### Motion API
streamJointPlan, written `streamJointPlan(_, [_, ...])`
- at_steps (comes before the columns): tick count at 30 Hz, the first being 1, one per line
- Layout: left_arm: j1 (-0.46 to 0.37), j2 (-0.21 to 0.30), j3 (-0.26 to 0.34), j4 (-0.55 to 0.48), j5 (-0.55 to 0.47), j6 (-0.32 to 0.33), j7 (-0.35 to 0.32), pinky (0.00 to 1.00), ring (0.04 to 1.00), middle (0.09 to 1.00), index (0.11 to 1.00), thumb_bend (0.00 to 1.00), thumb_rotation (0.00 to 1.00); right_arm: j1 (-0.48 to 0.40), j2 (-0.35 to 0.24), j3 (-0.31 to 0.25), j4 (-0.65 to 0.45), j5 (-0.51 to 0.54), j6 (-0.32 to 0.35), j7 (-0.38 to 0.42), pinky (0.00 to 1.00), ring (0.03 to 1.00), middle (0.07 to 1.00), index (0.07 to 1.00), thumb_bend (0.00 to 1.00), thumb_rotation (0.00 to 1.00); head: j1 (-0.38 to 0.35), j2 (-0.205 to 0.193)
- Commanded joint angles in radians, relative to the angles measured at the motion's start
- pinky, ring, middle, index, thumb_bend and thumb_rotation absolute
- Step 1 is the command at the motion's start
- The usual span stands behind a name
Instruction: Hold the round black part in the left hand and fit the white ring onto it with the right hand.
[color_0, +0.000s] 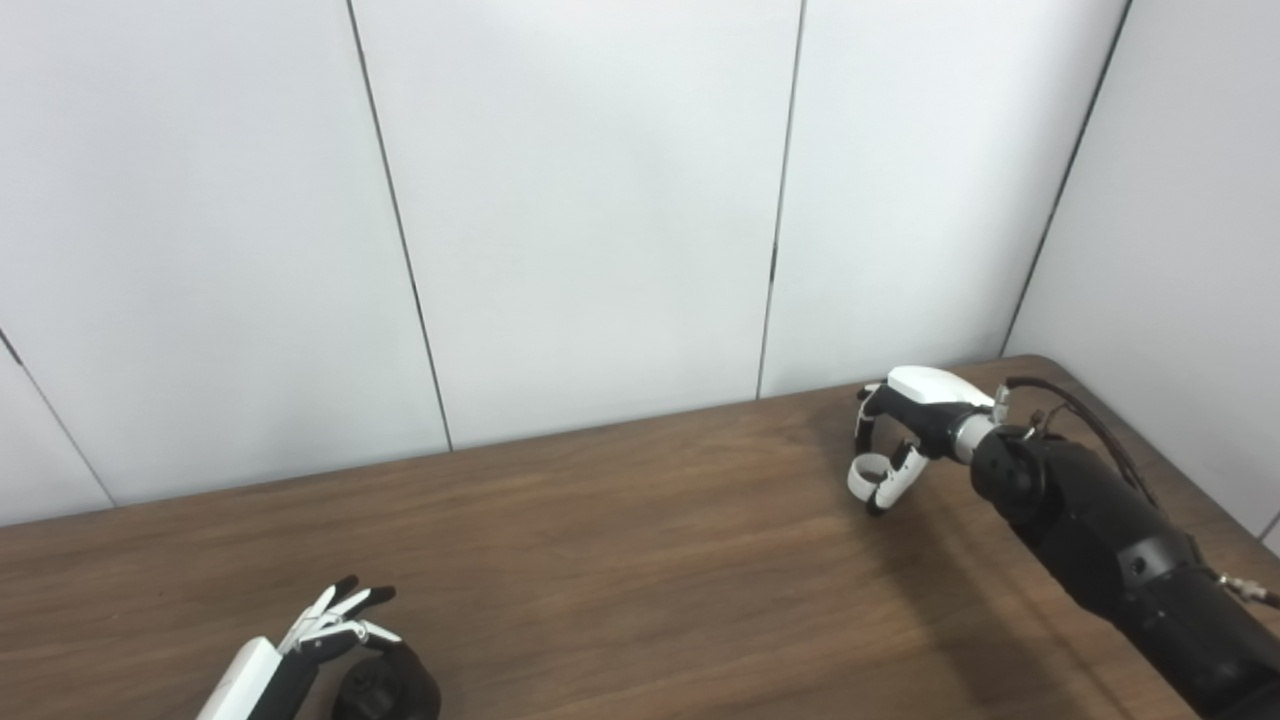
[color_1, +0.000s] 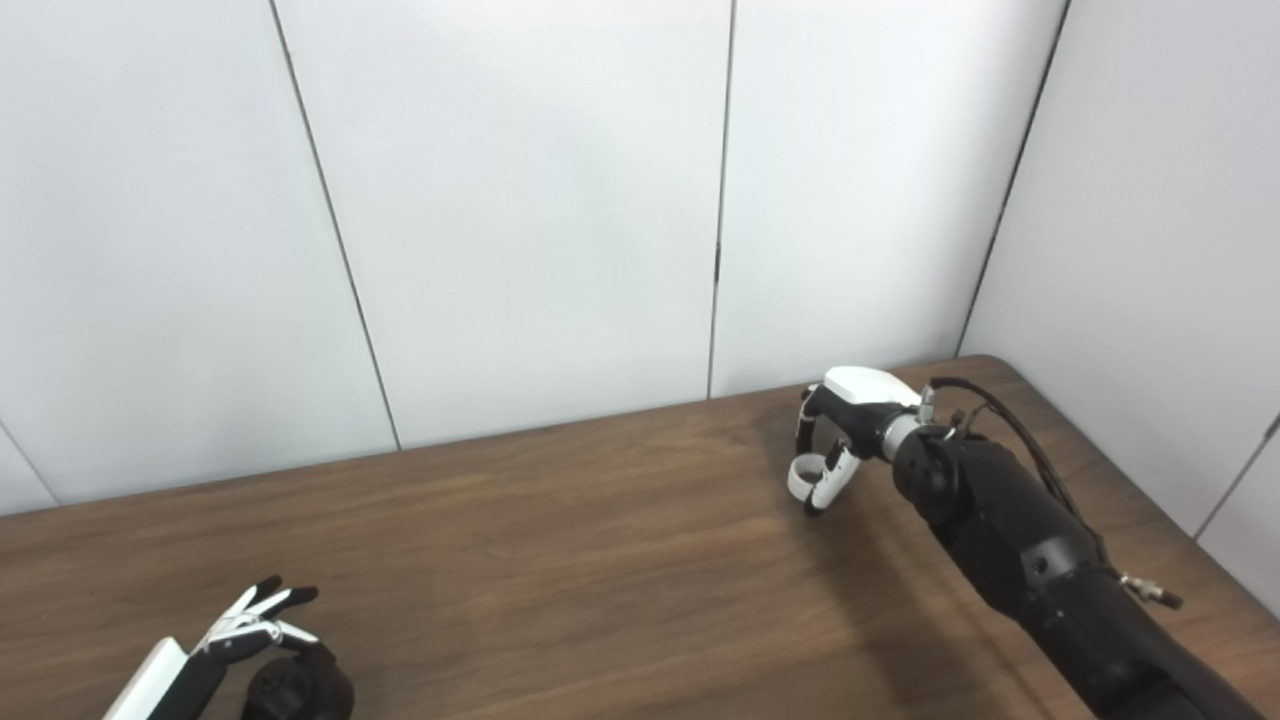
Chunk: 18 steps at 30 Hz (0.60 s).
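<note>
Toward the far right of the wooden counter (color_0: 620, 540), the left eye view shows the right hand (color_0: 905, 430) curled over, closing on the white ring (color_0: 866, 472) with fingers and thumb at the surface. At the bottom left, the left hand (color_0: 325, 625) spreads its fingers, touching the round black part (color_0: 395, 685) beside it; whether it grips it is unclear.

From the right eye view, the ring is down at the counter, well apart from the black part.

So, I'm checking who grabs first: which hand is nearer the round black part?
Left. The left hand sits right over the round black part; the right hand is far across the table, at the white ring.
</note>
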Motion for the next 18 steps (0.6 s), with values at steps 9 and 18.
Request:
streamJointPlan(9, [-0.028, 0.005, 0.007, -0.022, -0.004, -0.020, 0.010, 1.00, 1.000, 0.898, 0.481, 0.51, 0.04, -0.031, -0.037, -0.023, -0.021, -0.002, -0.014, -0.022, 0.88, 0.985, 0.922, 0.482, 0.52, 0.12, 0.006, -0.001])
streamJointPlan(18, [-0.049, 0.000, -0.012, 0.038, 0.017, -0.033, 0.015, 1.00, 1.000, 0.895, 0.482, 0.51, 0.04, -0.036, -0.027, -0.047, -0.183, 0.016, 0.000, 0.038, 0.91, 1.000, 0.916, 0.479, 0.52, 0.12, 0.019, -0.008])
